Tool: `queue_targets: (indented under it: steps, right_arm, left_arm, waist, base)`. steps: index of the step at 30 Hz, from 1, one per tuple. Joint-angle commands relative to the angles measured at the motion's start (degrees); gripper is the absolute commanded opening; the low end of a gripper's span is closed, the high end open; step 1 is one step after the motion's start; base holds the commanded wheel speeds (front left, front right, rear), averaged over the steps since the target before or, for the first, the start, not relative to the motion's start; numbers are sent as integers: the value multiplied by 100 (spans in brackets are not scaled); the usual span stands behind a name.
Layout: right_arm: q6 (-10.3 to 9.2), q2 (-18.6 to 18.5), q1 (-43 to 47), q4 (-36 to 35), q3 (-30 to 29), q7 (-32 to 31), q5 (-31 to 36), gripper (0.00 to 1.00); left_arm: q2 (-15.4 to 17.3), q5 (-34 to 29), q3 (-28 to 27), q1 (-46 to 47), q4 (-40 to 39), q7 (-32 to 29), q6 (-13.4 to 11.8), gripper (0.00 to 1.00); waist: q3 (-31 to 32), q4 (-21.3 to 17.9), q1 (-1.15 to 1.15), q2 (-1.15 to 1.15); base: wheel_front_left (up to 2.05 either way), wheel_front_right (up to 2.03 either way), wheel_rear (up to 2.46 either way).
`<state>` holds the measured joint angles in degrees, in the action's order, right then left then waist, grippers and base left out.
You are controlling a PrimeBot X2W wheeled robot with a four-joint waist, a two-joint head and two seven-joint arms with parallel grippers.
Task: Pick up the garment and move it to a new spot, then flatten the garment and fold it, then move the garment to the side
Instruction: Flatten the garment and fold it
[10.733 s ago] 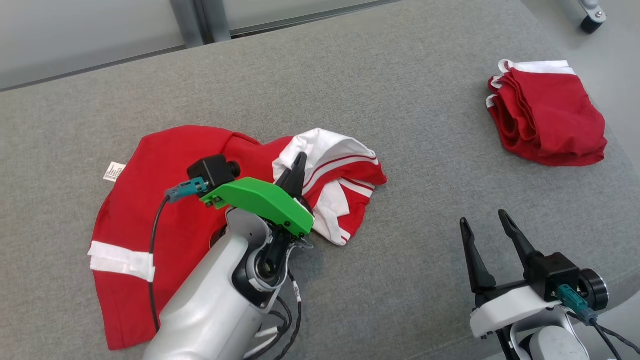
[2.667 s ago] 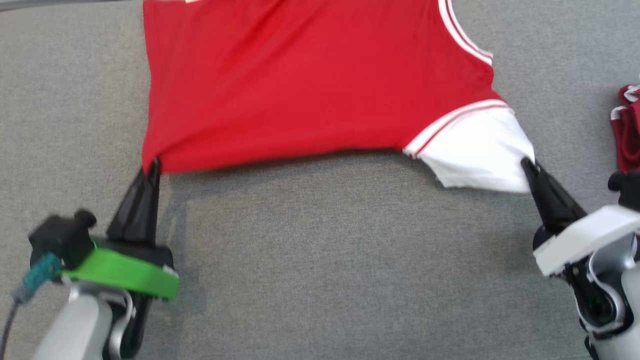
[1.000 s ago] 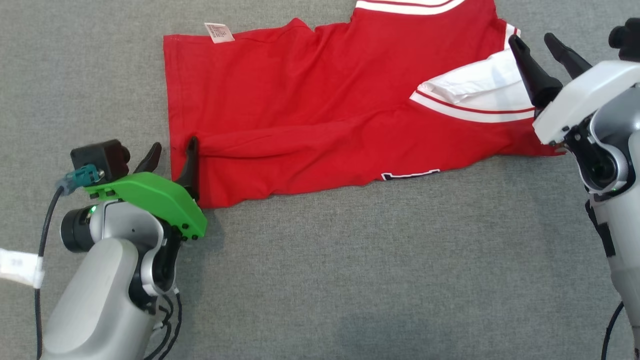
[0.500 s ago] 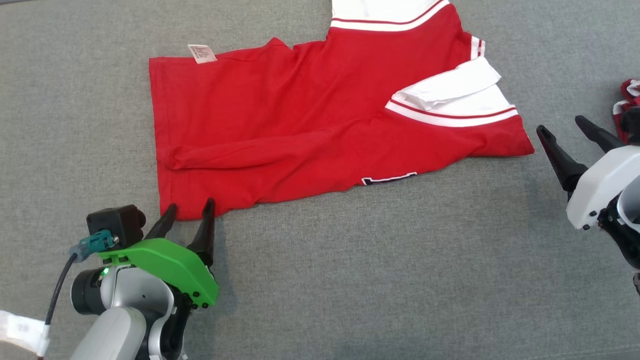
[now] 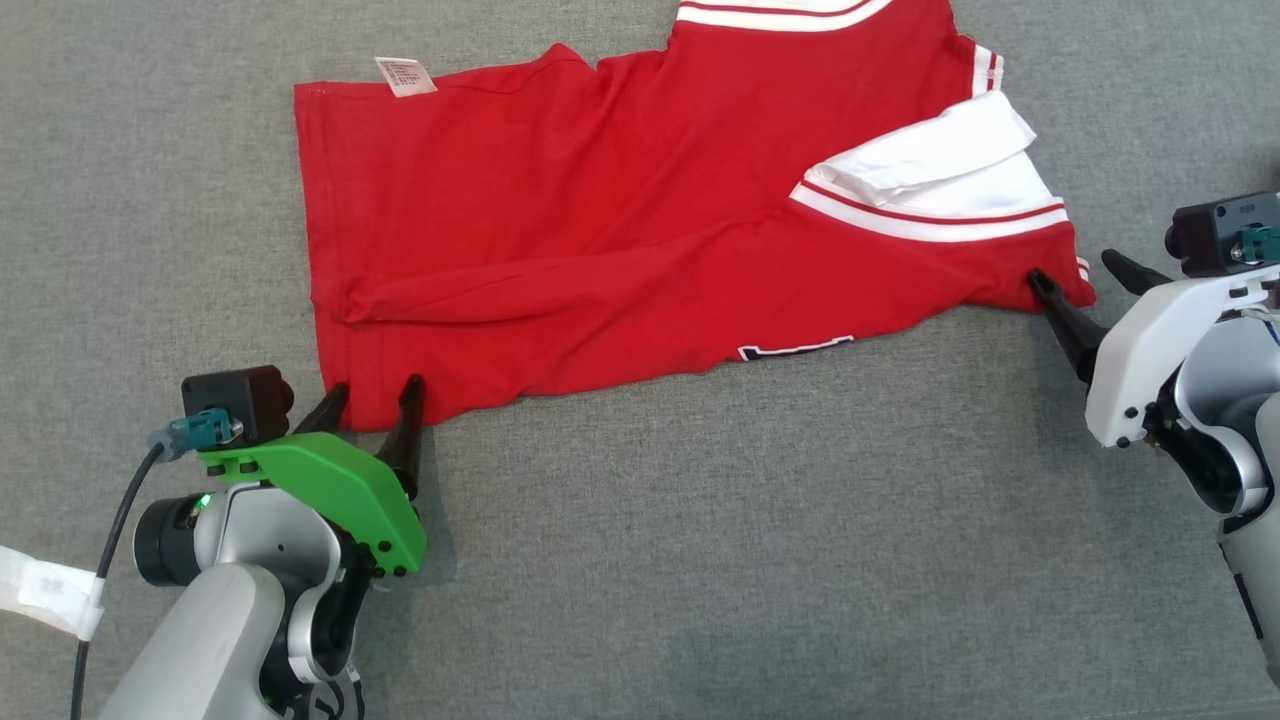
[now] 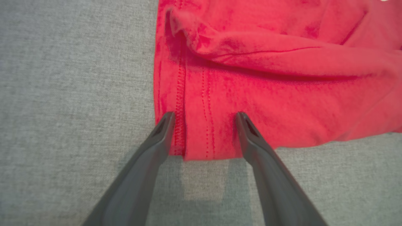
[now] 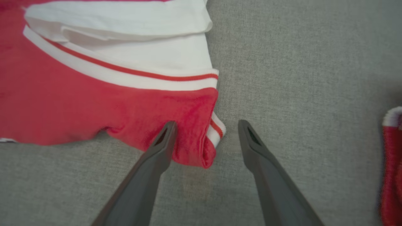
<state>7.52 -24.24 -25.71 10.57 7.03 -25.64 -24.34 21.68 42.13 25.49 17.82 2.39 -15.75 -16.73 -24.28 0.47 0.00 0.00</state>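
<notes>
The garment [image 5: 600, 220] is a red jersey with white trim, spread on the grey cloth surface with its near half doubled back over itself. A white label [image 5: 405, 76] shows at its far left corner. My left gripper [image 5: 370, 398] stands open at the near left corner, and the left wrist view has the hem [image 6: 204, 138] between its fingers [image 6: 163, 131]. My right gripper [image 5: 1085, 275] is open at the near right corner; in the right wrist view that red corner [image 7: 201, 147] lies between its two fingers [image 7: 166, 135].
A second red and white garment [image 7: 392, 169] lies at the right edge of the right wrist view. Grey cloth surface [image 5: 720, 560] stretches bare in front of the jersey. A cable [image 5: 100, 600] runs along my left arm.
Both grippers let go of the folded-over jersey edge, drew back, and have now moved in on its near corners. The right gripper came leftward to the corner. The camera shifted slightly.
</notes>
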Motion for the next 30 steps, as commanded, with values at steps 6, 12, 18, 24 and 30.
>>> queue_targets:
  steps: [6, 12, 18, 24, 30]
  right_arm:
    - [-7, -90, -131, 301, 169, -270, -111, 100]
    - [-7, -157, -148, 482, 330, -480, -383, 27]
    - [-9, -321, -222, 569, 387, -576, -709, 0]
    - [-8, -545, -230, 432, 424, -817, -1103, 0]
    - [-8, -807, 212, -51, 270, -1167, -1510, 0]
  left_arm:
    - [-7, 38, 112, -8, 225, -169, 57, 21]
    - [-24, 93, 175, -15, 387, -165, 162, 0]
    - [23, 227, 131, -97, 487, -93, 321, 0]
    - [276, 261, 91, -304, 156, -165, 352, 0]
    - [589, 327, 23, -938, -779, -253, 175, 0]
  waist:
    - [56, 67, 0, 0]
    - [97, 123, 0, 0]
    - [207, 149, 0, 0]
    - [430, 149, 0, 0]
    - [624, 142, 0, 0]
  base:
    - [0, 0, 0]
    - [0, 0, 0]
    - [0, 0, 0]
    - [0, 0, 0]
    - [0, 0, 0]
